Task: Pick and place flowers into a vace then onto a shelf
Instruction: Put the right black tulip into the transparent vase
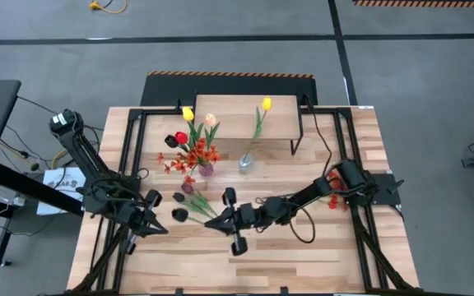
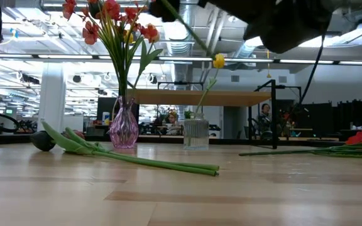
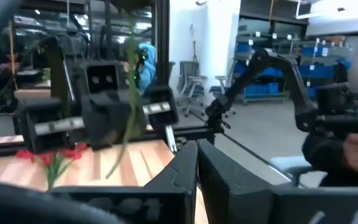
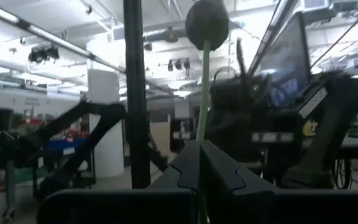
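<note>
A dark maroon tulip (image 1: 179, 215) hangs in the air on its green stem, held by my right gripper (image 1: 220, 220), which is shut on it near the table's middle. My left gripper (image 1: 156, 224) waits shut and empty just left of that flower. A second dark tulip (image 2: 43, 141) lies flat on the table. A purple vase (image 1: 206, 169) holds a bunch of red, orange and yellow flowers. A clear glass vase (image 1: 245, 163) holds one yellow tulip (image 1: 266, 104). Both vases stand on the table in front of the shelf (image 1: 245, 119). My right gripper (image 4: 199, 155) pinches the tulip's green stem (image 4: 202, 127) between its two fingers, coming level from the table's right. The stem runs out past the fingertips to the dark head (image 4: 207, 22). The flower is lifted clear of the table.
Red flowers (image 1: 336, 199) lie near the right arm's base. The lying tulip's stem (image 2: 168, 164) stretches across the boards toward the right. Black frame bars (image 1: 130, 156) run down both sides of the table. Bare boards lie along the near edge.
</note>
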Robot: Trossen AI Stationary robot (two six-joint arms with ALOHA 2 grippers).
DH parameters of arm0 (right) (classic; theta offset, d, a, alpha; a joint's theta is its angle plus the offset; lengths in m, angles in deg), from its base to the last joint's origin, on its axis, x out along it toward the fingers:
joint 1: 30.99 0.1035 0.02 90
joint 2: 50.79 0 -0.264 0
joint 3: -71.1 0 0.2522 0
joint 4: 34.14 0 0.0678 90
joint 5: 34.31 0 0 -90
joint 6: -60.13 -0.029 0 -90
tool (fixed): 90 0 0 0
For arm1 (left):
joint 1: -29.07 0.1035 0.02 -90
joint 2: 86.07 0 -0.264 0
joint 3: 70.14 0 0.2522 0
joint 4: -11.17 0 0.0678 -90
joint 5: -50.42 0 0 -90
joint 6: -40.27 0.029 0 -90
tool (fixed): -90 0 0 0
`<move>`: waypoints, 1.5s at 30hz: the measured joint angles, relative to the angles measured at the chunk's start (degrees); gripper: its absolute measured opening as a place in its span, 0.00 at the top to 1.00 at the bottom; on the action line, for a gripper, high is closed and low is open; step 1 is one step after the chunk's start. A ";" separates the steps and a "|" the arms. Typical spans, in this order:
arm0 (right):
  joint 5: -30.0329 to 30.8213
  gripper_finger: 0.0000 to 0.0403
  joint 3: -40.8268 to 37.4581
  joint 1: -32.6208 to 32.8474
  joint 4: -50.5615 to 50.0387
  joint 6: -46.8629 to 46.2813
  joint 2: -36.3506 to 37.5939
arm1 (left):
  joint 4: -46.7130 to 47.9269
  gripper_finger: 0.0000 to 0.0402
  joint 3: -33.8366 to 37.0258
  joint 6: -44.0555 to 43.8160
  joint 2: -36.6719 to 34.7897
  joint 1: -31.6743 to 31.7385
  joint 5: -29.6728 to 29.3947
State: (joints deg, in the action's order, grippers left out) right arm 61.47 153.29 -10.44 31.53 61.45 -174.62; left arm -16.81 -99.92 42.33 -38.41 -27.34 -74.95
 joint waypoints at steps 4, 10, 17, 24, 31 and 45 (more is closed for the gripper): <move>-0.57 1.00 2.31 0.08 -4.84 -0.48 -0.26 | -3.36 1.00 -0.04 0.25 2.42 2.51 -0.74; -1.25 1.00 3.17 0.38 -6.45 -0.39 -0.22 | -2.95 1.00 -2.04 -0.43 5.40 7.64 -1.92; -1.27 1.00 3.12 0.32 -7.52 -0.37 -0.25 | -2.77 1.00 -5.47 -0.67 10.39 11.06 2.31; -1.31 1.00 3.12 0.34 -7.42 -0.32 -0.25 | -2.76 0.96 -9.38 -0.56 15.47 12.10 3.66; -1.35 1.00 3.12 0.34 -7.46 -0.31 -0.25 | -2.48 0.83 -11.43 0.24 18.04 12.13 3.64; -1.27 1.00 3.08 0.34 -8.36 -0.31 -0.25 | -3.30 0.74 -11.54 0.69 18.08 12.26 0.38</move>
State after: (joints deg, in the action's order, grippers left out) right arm 60.21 156.37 -10.11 23.16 61.14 -174.87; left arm -20.11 -111.46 43.02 -20.33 -15.09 -74.57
